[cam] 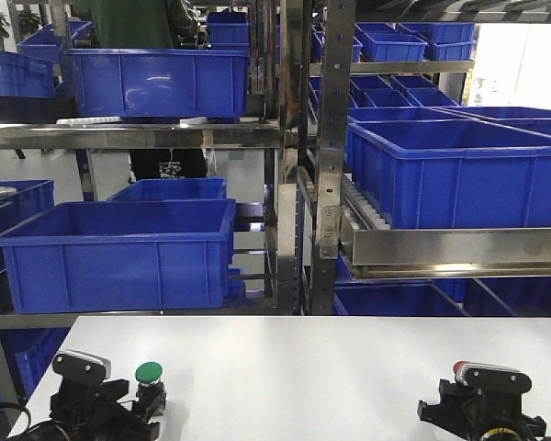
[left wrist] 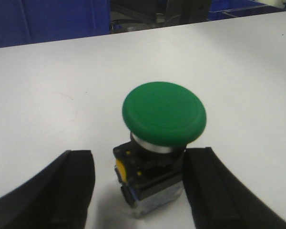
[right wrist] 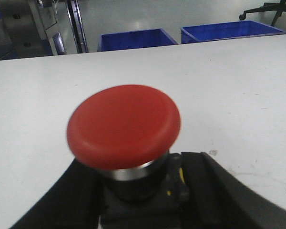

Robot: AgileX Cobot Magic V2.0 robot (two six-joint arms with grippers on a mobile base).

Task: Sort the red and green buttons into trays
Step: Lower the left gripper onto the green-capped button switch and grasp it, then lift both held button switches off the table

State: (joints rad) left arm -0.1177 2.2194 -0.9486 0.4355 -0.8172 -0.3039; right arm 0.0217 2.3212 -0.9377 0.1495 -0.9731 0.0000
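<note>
Several deep blue crates fill the steel shelving behind the white worktop. Neither of the trays shows in any view, so I would be carrying blind until one comes into sight. My left pincer is spread and straddles the green button, which stands upright on the worktop towards its left near edge. One finger looks to touch the dark base while a gap shows at the other, and closing unevenly like that could shove or tip the top-heavy button. My right pincer looks pressed onto the red button, pinching its base towards the worktop's right near edge, though the wide cap hides much of the contact. I judge a shallow hold there could let it twist or slip in transit.
</note>
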